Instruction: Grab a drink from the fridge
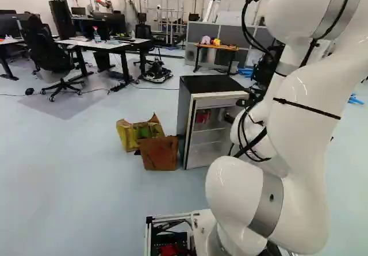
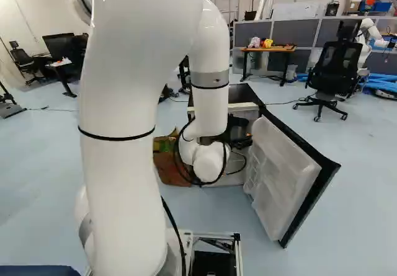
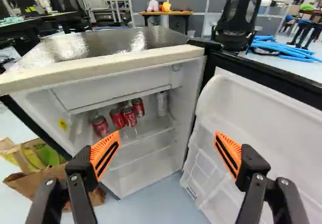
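The black gripper [image 2: 239, 134] is partly hidden behind the white arm, at the fridge's front in the right base view. In the wrist view the gripper [image 3: 167, 142] stands wide open, nothing between its orange pads. Ahead of it is the fridge [image 3: 143, 162], its door [image 3: 261, 128] swung out to one side. Several red cans [image 3: 130, 116] stand grouped on the upper shelf, with a silver can [image 3: 162, 103] beside them near the side wall on the door's side. The left base view shows the fridge [image 1: 208, 87] with red cans [image 1: 202, 117] inside.
Beside the fridge, opposite its door, are a yellow bag [image 1: 129, 134] and a brown paper bag [image 1: 159, 153]. An orange-topped table [image 1: 217, 47] and an office chair [image 2: 335, 68] stand beyond. Another robot [image 2: 371, 33] is at the far right of the right base view.
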Controlling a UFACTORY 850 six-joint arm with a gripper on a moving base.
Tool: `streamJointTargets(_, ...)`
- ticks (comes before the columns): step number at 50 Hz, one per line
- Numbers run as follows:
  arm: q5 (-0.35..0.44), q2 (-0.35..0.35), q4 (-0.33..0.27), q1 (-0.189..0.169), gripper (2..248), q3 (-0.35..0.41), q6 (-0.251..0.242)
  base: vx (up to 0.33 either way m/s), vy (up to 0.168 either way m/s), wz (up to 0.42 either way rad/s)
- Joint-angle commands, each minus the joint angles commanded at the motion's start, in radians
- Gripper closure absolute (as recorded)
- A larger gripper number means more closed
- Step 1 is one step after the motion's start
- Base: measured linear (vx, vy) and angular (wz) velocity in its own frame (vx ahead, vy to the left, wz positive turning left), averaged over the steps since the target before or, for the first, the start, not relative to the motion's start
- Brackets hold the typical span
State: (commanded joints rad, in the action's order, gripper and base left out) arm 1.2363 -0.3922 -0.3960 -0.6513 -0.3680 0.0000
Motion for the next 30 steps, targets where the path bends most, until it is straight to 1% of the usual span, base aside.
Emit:
streamJointTargets(8, 0.0, -0.029, -0.084, 0.0, 3, -0.009, 0.0, 0.0, 0.0, 0.0)
streamJointTargets(13, -0.001, -0.047, -0.124, 0.0, 3, -0.016, 0.0, 0.0, 0.0, 0.0)
streamJointTargets(24, -0.013, -0.094, -0.188, 0.003, 3, -0.038, 0.0, 0.0, 0.0, 0.0)
streamJointTargets(30, -0.022, -0.121, -0.211, 0.006, 3, -0.054, 0.0, 0.0, 0.0, 0.0)
